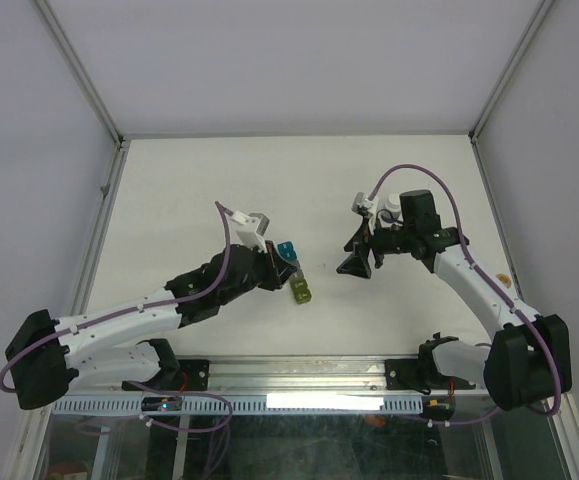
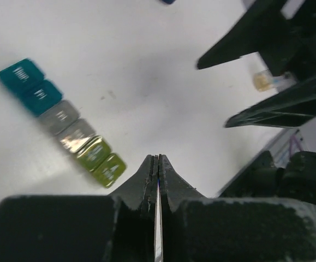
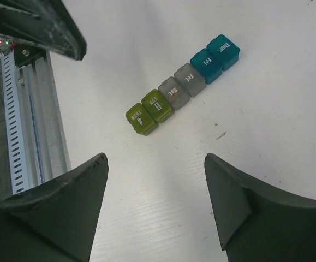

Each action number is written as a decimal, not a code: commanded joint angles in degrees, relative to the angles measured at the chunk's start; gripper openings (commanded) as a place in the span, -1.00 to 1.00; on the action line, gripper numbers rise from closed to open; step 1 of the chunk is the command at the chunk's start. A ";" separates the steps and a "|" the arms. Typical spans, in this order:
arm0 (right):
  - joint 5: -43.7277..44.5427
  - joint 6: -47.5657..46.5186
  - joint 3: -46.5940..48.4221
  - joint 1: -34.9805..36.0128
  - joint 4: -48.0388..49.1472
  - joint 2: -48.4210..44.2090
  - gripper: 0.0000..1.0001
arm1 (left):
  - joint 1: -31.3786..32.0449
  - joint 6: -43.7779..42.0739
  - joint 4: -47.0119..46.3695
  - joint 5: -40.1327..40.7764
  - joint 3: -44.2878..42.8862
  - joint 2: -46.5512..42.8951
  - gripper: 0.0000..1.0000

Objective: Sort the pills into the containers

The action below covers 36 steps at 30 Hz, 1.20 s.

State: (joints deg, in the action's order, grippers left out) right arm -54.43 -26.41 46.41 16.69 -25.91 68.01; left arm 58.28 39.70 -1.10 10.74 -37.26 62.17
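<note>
Left hand [image 1: 277, 272] partly hides containers [image 1: 301, 292] overhead; lid lettering [image 2: 37, 94] blurred.

White matte table [image 1: 219, 190] with faint scuffs lies under and ahead of the left fingers [image 2: 147, 183] and right fingers [image 3: 245, 202]. Plain pale grey back wall [image 1: 299, 60] stands far beyond both, and matching side panels stand left [image 1: 19, 180] and right [image 1: 559, 150]. Aluminium frame posts [image 1: 79, 70] rise from the far corners. A metal rail [image 1: 299, 372] runs along the near table edge behind the fingers, with a white slotted duct [image 3: 13, 125] beside it. Light is soft and even, shadows faint.
</note>
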 commanded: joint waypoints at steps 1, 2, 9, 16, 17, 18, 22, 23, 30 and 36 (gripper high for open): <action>0.01 0.53 2.19 -0.70 2.20 -1.23 0.50 | -1.65 2.90 10.95 4.83 2.92 -0.16 -1.00; -0.42 0.95 2.16 -0.91 2.41 -1.06 0.51 | -1.68 2.78 12.04 4.42 2.83 0.32 -1.00; -2.38 2.96 1.13 -3.36 4.07 -2.28 0.52 | -1.68 1.52 12.12 2.55 1.77 8.30 -1.00; -3.02 3.63 1.09 -3.64 4.44 -2.76 0.53 | -1.68 -1.86 7.00 -2.05 -2.94 18.99 -1.00; -3.19 3.65 1.17 -3.60 4.32 -2.64 0.53 | -1.68 -2.29 6.16 -3.13 -3.76 21.47 -1.00; -3.34 3.66 1.22 -3.59 4.31 -2.54 0.53 | -1.68 -2.76 5.33 -4.13 -4.61 23.07 -1.00; -3.08 3.44 1.40 -3.59 4.10 -2.59 0.53 | -1.66 -5.36 3.03 -6.78 -9.29 29.20 -1.00; -2.86 3.34 1.40 -3.59 4.05 -2.56 0.53 | -1.74 -6.29 2.73 -7.16 -10.93 30.89 -1.00; -1.39 2.55 1.83 -4.04 3.18 -1.31 0.53 | -2.68 -12.68 2.25 -9.95 -21.20 37.76 -1.00; -2.02 0.71 2.08 -4.81 2.11 -1.64 0.54 | -2.73 -14.65 -3.54 -11.05 -9.53 24.73 -1.00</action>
State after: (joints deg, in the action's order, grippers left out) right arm -55.79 -23.99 46.39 12.49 -24.03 66.83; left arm 56.10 27.88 0.67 1.39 -52.90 97.51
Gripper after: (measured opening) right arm 0.770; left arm 0.006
